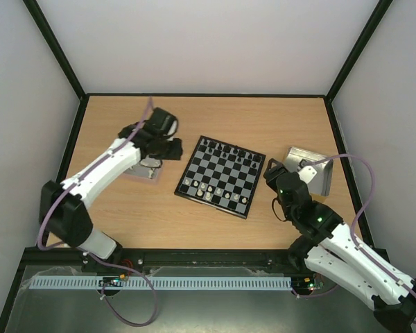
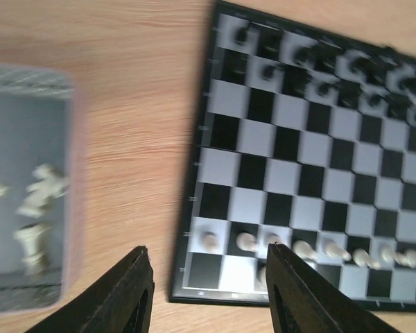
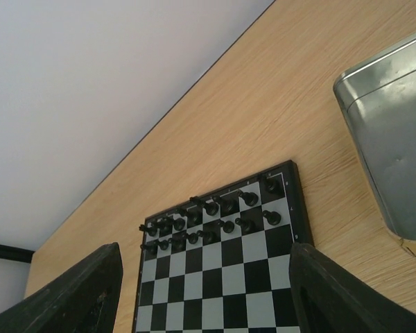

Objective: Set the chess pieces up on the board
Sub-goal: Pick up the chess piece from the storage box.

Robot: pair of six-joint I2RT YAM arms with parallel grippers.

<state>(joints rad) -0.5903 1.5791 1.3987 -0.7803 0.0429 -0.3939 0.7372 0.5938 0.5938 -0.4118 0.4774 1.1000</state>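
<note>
The left gripper (image 2: 208, 295), jaws spread wide and empty, hovers at the left edge of the board (image 2: 253, 135), and the loose cream-white chess pieces (image 2: 33, 208) lie in the tray (image 2: 21, 125) just to its left, far nearer this arm than the right one.

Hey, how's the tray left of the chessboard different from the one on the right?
The left tray holds a few white pieces; the right tray shows none in the part in view. The left tray lies partly under the left arm; the right tray sits beside the right arm. Both lie on the table next to the board.
</note>
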